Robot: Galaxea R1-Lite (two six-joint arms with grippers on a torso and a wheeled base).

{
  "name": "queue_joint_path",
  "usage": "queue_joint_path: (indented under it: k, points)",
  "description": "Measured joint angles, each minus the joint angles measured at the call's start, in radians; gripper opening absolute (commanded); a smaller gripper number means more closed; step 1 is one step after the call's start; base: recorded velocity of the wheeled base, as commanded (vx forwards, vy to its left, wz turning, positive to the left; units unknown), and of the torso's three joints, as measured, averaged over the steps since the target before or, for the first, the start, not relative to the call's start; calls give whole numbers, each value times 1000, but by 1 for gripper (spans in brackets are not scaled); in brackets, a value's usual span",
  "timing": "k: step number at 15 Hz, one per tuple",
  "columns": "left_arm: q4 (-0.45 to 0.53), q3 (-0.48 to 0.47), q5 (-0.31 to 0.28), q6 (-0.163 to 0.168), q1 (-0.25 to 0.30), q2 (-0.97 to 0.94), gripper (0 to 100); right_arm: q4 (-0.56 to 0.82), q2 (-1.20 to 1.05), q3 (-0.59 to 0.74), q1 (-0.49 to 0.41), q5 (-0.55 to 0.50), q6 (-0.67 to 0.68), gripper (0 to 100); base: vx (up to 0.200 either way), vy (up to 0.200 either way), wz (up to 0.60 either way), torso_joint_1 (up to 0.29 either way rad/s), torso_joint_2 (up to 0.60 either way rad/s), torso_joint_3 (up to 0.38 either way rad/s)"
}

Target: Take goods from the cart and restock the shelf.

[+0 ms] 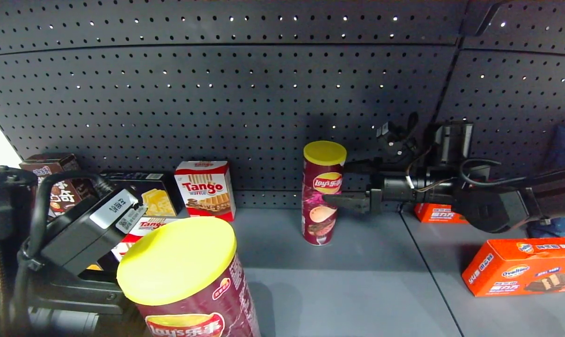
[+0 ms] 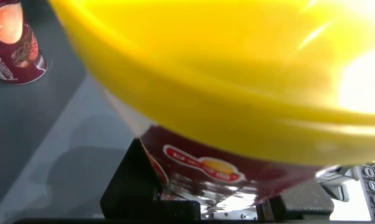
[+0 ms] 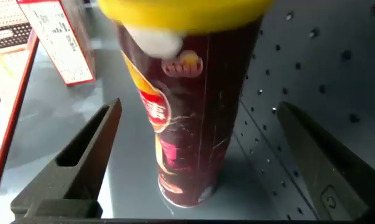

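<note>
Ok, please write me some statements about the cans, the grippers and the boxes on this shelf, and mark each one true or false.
1. The standing can is upright on the shelf. True.
2. The right gripper is shut on the standing can. False: its fingers are open, one on each side, with gaps.
3. The left gripper holds a second can with a yellow lid. True.
4. The large orange box lies on the robot's left of the standing can. False: it lies on the right.

Chips can (image 1: 323, 192) stood on shelf (image 1: 357, 285) before pegboard (image 1: 216, 103); wafer box (image 1: 205, 189) to its left, carton (image 1: 521, 274) front right, second can (image 1: 188, 281) front left.
</note>
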Motion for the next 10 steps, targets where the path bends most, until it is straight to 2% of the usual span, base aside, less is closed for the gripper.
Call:
queue_joint_path:
  k: [10]
  points:
    - [2,13,1,-2,5,-1,0,-41,121,-20,13,14,3,100,0,0,0,0,0,0]
